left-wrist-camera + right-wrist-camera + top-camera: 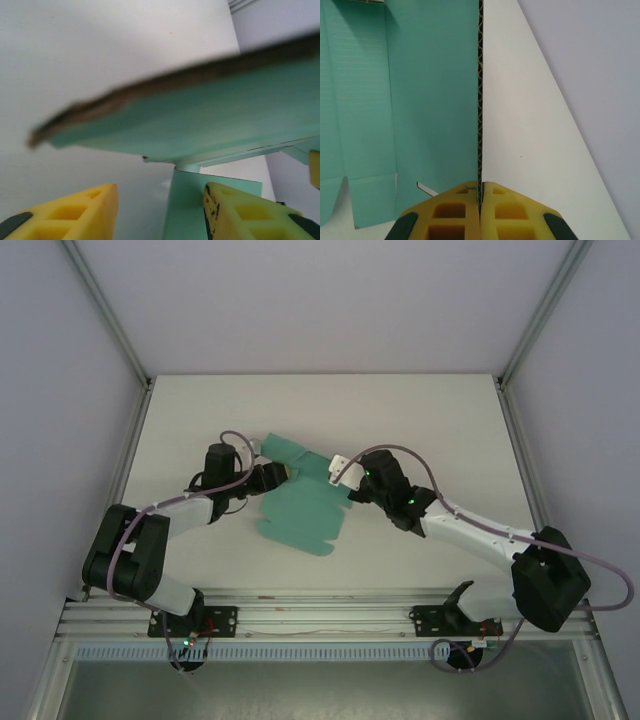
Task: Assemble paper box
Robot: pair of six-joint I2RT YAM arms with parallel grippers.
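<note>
White table (pixel 200 420); the box (pixel 300 515) is a die-cut sheet at its middle, partly lifted. Right gripper (pixel 481 192) pinches a raised panel's edge; left gripper (pixel 160 187) gapes, a flap between its fingers. This looks like early folding. Next, probably, the left closes and creases.

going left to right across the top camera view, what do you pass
left arm → left fingers, open at the card's edge → paper box, a flat green sheet → right fingers, shut on it → right arm
</note>
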